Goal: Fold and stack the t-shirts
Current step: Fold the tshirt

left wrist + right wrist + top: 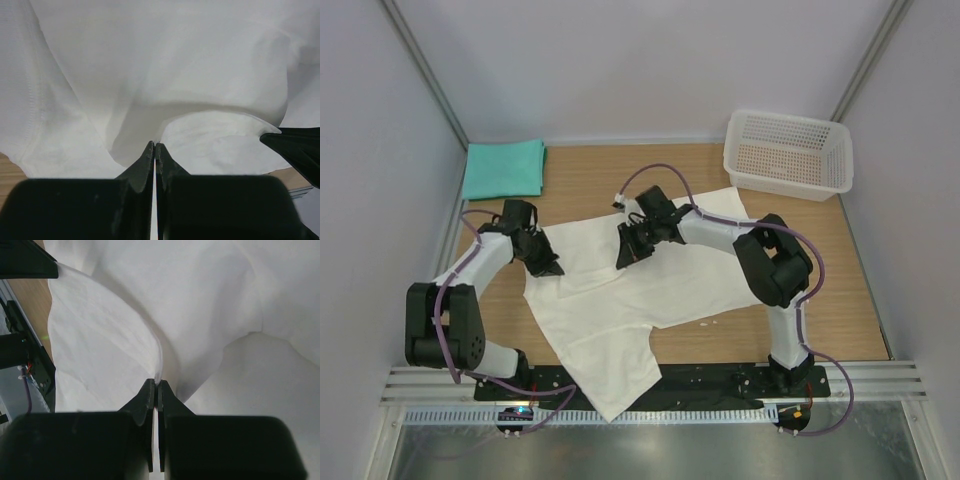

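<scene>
Fold step: white cloth t-shirt [620, 310] spread mid wooden bench [840, 300], one end over the near edge. Grip: left claw [155, 146] and right claw [156, 383] each clamped on its cloth. Next, likely: open both claws, let the cloth go. Folded teal-green t-shirt [503, 168] sits far-left corner, white plastic mesh basket [790, 150] far-right; bare bench right side.

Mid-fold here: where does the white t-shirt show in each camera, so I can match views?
Top external: white t-shirt spread mid-table, one end reaching the near edge.
Left wrist: fills the picture, pinched in the shut left pincer.
Right wrist: fills most of it, pinched in the shut right pincer.
Shared landmark: wooden table, a sliver at each wrist view's left edge.
</scene>
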You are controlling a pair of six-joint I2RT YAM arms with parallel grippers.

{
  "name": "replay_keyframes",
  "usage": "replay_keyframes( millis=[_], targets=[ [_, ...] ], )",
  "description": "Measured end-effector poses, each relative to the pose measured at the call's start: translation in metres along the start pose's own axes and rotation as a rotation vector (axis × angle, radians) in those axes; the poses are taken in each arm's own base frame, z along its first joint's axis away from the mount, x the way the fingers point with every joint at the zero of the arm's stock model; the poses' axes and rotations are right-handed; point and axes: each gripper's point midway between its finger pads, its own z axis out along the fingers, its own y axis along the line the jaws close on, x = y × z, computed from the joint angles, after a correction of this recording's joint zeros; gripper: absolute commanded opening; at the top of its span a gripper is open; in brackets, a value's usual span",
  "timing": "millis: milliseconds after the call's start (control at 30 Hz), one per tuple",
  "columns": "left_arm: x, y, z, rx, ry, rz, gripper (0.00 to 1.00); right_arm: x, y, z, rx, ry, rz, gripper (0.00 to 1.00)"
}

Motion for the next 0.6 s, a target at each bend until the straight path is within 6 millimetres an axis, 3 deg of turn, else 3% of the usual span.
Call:
replay_keyframes(
  millis=[267, 500, 600],
  targets=[
    [-0.009, -0.001, -0.008, -0.024, -0.032, -0.014, 0.0, -0.012, -0.001, -0.002, 0.029, -0.035, -0.008, 0.01],
    [-0.045, -0.017, -0.024, -0.02, -0.125, -0.004, 0.0, -0.074, 0.004, -0.005, 0.03, -0.155, -0.049, 0.01],
    [-0.067, -0.024, -0.026, -0.022, -0.161, -0.004, 0.0, -0.091, -0.004, 0.0, 0.032, -0.178, -0.046, 0.02]
  ],
)
